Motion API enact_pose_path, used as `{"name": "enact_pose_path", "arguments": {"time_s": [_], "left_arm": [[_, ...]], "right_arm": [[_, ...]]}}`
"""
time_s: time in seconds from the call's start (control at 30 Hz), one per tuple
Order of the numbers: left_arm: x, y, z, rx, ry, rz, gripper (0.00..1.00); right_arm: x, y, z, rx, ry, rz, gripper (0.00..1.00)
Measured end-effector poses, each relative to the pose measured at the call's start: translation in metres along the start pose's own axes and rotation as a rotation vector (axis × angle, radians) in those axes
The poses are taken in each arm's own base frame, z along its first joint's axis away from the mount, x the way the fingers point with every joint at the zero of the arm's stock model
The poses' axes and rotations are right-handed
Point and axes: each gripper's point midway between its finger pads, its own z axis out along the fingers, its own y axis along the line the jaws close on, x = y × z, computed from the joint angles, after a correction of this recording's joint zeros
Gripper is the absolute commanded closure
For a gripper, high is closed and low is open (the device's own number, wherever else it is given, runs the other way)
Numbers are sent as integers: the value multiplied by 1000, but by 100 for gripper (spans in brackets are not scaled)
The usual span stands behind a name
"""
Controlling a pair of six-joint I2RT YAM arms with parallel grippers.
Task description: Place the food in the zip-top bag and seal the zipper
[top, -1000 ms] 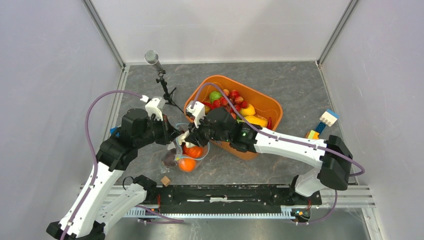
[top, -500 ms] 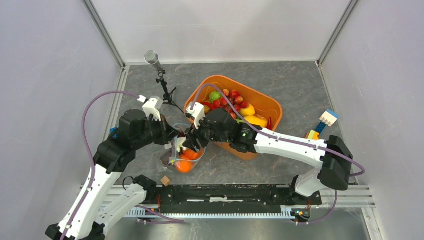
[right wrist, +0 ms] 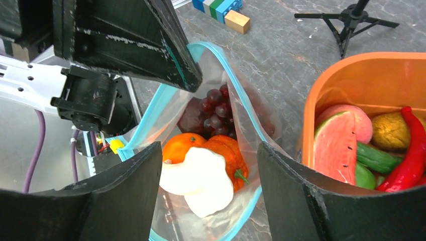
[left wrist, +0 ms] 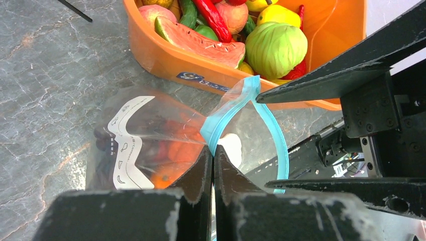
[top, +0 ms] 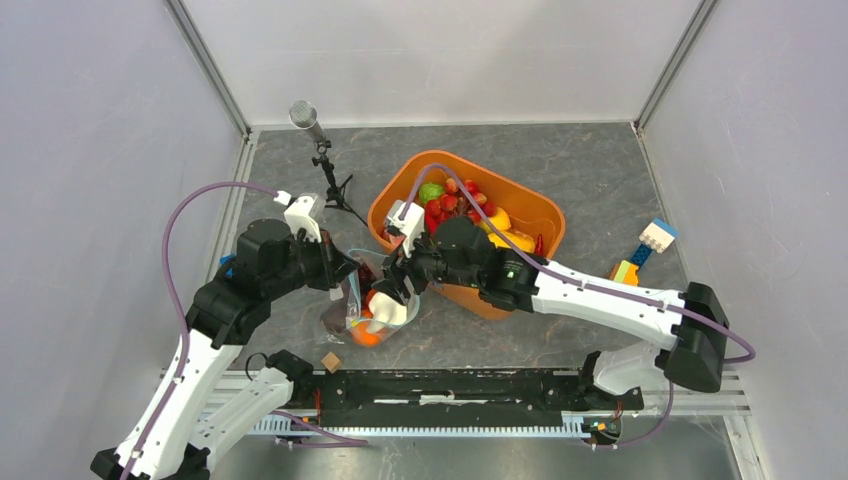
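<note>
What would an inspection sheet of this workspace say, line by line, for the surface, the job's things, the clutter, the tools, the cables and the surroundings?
Surface: grey marbled table.
Job's things: zip-top bag on the table, mouth open, zipper unsealed; white piece, orange pieces and grapes inside; more food in the orange bin.
Clutter: microphone on tripod, wooden cube, coloured blocks, all apart from the bag.
Tools: left tool shut on the zipper; right tool open above the bag's mouth, holding nothing.
Cables: a purple cable on each arm; the right one arches over the bin.
Surroundings: pale walls on three sides; nothing else seen.
</note>
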Motion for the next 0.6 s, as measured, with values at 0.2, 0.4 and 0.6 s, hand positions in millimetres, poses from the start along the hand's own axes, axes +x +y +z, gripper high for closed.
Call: {"name": "enact_pose_path", "arguments": {"time_s": [0.2, 0.4, 0.6], "left_arm": [[0, 0, -2, -2, 3, -1, 96], [2, 1, 0, -7, 14, -3, 97], [1, 1, 1, -8, 17, -4, 97]], "right_arm": [[-2, -25, -26, 145, -42, -26, 33], [-7, -100, -71, 490, -62, -1, 37], [45, -206, -126, 820, 73, 115, 37]]}}
